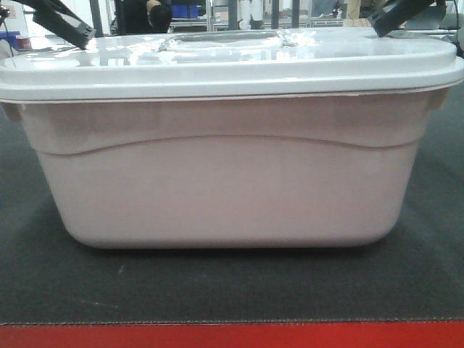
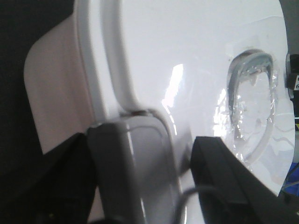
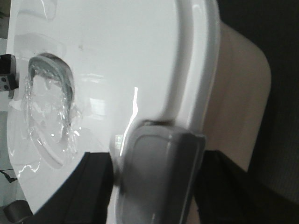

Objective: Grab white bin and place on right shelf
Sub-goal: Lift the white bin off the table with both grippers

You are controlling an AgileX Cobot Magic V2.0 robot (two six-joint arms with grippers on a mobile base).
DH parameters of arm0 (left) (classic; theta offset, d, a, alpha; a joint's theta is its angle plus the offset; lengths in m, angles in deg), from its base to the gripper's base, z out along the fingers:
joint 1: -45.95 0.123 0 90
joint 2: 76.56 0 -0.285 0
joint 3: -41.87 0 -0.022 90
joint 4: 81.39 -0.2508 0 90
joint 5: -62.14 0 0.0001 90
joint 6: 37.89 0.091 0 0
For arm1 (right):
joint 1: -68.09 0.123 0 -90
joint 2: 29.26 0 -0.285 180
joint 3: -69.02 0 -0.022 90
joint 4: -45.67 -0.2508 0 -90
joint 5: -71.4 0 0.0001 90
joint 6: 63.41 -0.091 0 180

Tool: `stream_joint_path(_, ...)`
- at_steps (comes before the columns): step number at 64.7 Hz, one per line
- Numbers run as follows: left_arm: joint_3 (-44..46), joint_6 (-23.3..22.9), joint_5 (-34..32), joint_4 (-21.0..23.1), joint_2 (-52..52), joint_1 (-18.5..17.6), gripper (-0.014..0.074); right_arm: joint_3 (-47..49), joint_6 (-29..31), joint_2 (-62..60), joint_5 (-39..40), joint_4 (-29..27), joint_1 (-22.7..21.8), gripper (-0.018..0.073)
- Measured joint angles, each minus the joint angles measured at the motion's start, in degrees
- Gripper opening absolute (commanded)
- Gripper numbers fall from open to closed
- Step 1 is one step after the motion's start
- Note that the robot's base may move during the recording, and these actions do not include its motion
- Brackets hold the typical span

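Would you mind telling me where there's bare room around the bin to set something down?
A bare strip of dark mat runs between the white bin and the table's red edge; narrower mat shows at either end. The lid ends are crowded: left claw and right claw straddle its grey latches.

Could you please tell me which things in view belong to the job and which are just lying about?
Job: white bin; left gripper; right gripper. The right shelf is not clearly in view.
Lying about: blue crates in the background; dark table top under the bin.
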Motion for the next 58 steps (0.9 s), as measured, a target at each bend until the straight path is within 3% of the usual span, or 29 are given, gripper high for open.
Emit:
stream_joint_path(14, -0.1, 0.44, -0.36, -0.62, 2.62, 0.0, 0.0292, 0.0, 1.57, -1.64, 0.37, -0.83, 0.0, 0.043)
stream_joint_path(30, -0.12, 0.71, -1.07, -1.56, 6.11, 0.1, 0.0292, 0.0, 2.23, -3.74, 0.16, -1.41, 0.0, 0.0351)
stream_joint_path(58, -0.22, 0.71, -1.21, -1.79, 6.45, 0.1, 0.0283, 0.0, 2.47, -4.37, 0.15, -1.54, 0.0, 0.0351)
